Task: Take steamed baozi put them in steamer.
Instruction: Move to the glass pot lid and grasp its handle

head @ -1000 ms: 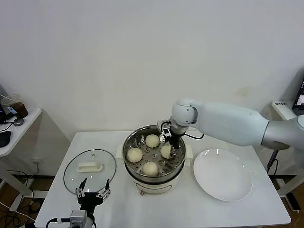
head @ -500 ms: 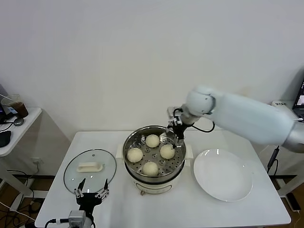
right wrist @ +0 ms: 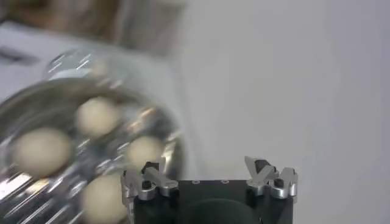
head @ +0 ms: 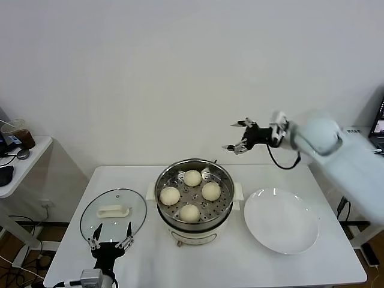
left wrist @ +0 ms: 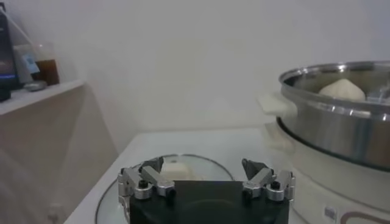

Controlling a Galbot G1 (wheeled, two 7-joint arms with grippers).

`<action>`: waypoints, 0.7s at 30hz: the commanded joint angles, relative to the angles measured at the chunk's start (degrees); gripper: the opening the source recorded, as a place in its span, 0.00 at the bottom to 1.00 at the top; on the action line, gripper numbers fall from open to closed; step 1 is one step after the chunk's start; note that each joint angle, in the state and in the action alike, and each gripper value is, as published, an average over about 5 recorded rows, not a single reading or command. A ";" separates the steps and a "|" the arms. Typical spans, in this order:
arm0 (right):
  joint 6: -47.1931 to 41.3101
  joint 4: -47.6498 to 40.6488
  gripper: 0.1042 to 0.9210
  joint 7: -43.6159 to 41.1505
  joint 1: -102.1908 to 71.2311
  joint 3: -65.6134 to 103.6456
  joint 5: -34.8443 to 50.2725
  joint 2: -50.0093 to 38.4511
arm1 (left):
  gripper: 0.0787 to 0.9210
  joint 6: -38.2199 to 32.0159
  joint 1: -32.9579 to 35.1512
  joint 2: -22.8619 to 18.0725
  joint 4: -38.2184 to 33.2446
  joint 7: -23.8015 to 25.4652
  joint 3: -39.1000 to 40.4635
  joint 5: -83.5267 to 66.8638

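Observation:
Several pale cream baozi (head: 192, 194) lie in the shiny steel steamer (head: 163, 180) on its cream-white pot at the table's middle. My right gripper (head: 237, 137) is open and empty, raised well above and behind the steamer's right side. In the right wrist view the baozi (right wrist: 38, 150) show blurred below my open gripper (right wrist: 209, 173). My left gripper (head: 110, 236) is open and empty, low at the table's front left, next to the glass lid. In the left wrist view it (left wrist: 207, 176) faces the lid, with the steamer (left wrist: 341, 115) beside it.
A round glass lid (head: 113, 210) with a white handle lies flat left of the steamer. An empty white plate (head: 281, 221) lies right of it. A side table (head: 15, 162) with a cup stands at far left.
My right gripper has let go of a baozi in the steamer's right side, then lifted up and away to the right. The left arm has barely moved.

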 commanded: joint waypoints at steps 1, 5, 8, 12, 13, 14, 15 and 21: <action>9.00 6.58 0.88 22.41 -49.29 57.24 2.45 16.91 | 0.88 -3.80 -0.95 2.32 0.57 -1.03 -0.62 0.40; 12.66 9.32 0.88 26.63 -57.10 59.52 0.51 26.88 | 0.88 -4.67 -2.67 2.94 3.18 -2.12 -2.17 5.82; 14.41 10.92 0.88 28.25 -61.54 59.30 -2.32 30.80 | 0.88 -6.62 -4.51 3.84 5.57 -3.31 -4.00 14.43; 14.96 12.51 0.88 29.14 -64.63 59.63 -3.66 32.67 | 0.88 -13.73 -7.91 6.71 11.25 -6.41 -6.68 40.51; 14.94 12.83 0.88 29.16 -64.98 59.79 -3.73 32.68 | 0.88 -15.40 -8.63 7.99 12.93 -7.90 -6.78 47.80; 14.93 12.98 0.88 29.20 -65.15 59.96 -3.78 32.58 | 0.88 -16.39 -9.25 9.59 14.73 -9.87 -6.44 55.06; 14.86 13.06 0.88 29.23 -65.23 60.12 -3.78 32.47 | 0.88 -16.80 -9.65 11.23 16.38 -11.89 -5.80 60.86; 14.77 12.18 0.88 29.25 -65.31 60.15 -3.93 32.15 | 0.88 -17.39 -10.13 22.72 23.69 -15.42 -1.04 79.97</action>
